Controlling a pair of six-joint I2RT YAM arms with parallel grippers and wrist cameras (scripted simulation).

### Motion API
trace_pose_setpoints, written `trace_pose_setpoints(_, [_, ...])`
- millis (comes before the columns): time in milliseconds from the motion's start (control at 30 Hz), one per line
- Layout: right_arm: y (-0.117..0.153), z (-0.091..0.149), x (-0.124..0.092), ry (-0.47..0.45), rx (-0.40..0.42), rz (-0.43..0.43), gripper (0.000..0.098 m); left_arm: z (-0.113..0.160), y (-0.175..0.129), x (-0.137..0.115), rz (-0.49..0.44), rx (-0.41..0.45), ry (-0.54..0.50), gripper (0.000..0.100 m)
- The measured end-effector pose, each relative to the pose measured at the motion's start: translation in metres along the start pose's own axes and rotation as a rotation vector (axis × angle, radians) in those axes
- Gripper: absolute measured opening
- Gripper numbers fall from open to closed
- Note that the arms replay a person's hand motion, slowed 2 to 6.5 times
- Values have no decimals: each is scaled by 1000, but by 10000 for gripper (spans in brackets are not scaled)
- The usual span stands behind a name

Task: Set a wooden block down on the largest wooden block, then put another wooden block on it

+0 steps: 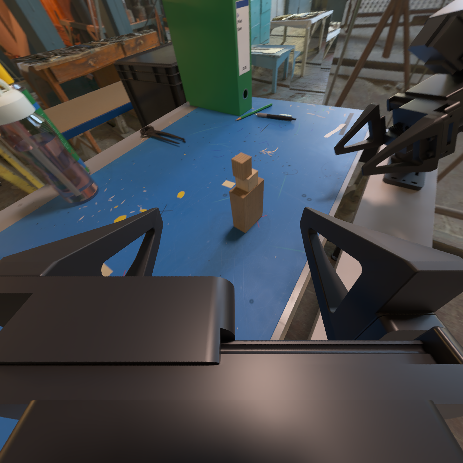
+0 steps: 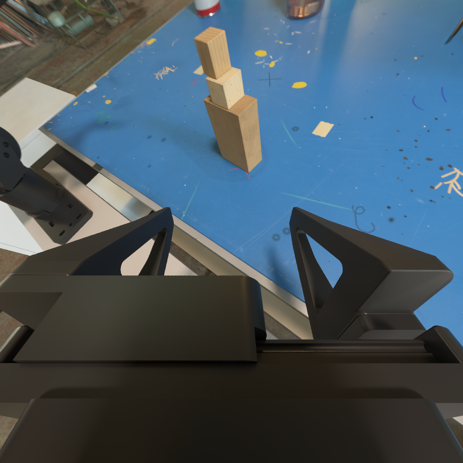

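Observation:
The largest wooden block (image 1: 246,206) (image 2: 236,132) stands upright on the blue table. A pale small block (image 1: 248,181) (image 2: 226,87) sits on its top, and a darker block (image 1: 241,165) (image 2: 213,51) sits on that one. The three make a stack. My left gripper (image 1: 230,220) is open and empty, some way short of the stack. My right gripper (image 2: 230,220) is open and empty, back over the table's edge. It also shows at the right of the left wrist view (image 1: 350,160), clear of the stack.
A green binder (image 1: 213,52), a pencil (image 1: 253,112), a marker (image 1: 275,116) and pliers (image 1: 160,135) lie at the far side. A clear bottle (image 1: 45,152) lies at the left. The other arm's base (image 2: 42,198) stands off the table edge (image 2: 140,198). A red-and-white can (image 2: 208,7) stands far off.

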State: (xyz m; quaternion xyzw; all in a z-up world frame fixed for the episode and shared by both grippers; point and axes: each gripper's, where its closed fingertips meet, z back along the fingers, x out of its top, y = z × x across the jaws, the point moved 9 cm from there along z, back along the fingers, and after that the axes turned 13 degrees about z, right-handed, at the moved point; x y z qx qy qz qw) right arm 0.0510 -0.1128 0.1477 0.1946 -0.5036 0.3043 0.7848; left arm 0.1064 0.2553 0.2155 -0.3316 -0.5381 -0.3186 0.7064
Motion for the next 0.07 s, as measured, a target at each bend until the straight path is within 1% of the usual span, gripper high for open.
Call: trace_pose_setpoints(67, [-2,-3,4,38,-14,-6,789,5,0,-6,0,36,4,940])
